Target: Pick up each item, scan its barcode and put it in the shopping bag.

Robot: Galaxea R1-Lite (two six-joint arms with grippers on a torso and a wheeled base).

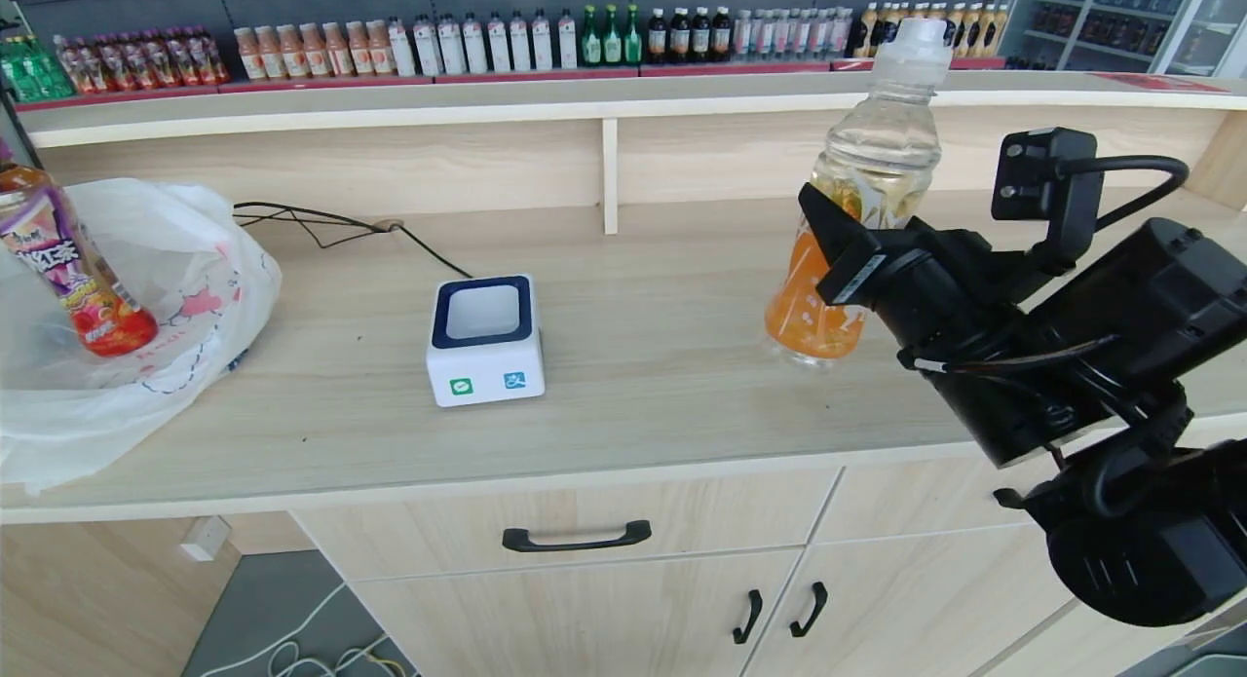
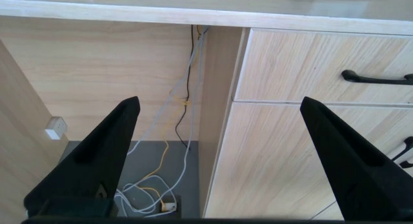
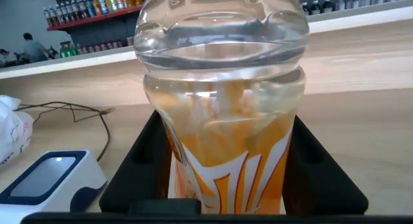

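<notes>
while left fingers [image 2: 97,166] gape, right fingers [image 1: 828,231] clamp bottle [image 1: 882,151].

My right arm [image 1: 1101,365] comes in from my right side, the forearm slanting up and forward and the wrist turned toward the middle. My right pincer [image 1: 846,209] is clamped around the lower half of the bottle [image 1: 882,141]. One finger [image 1: 831,237] lies across its near side and the other is hidden behind it. The bottle sits nearly upright in my grip, cap up. My left pincer [image 2: 219,114] is held low and pointing ahead, its two fingers [image 2: 97,166] spread wide with nothing between them.
</notes>
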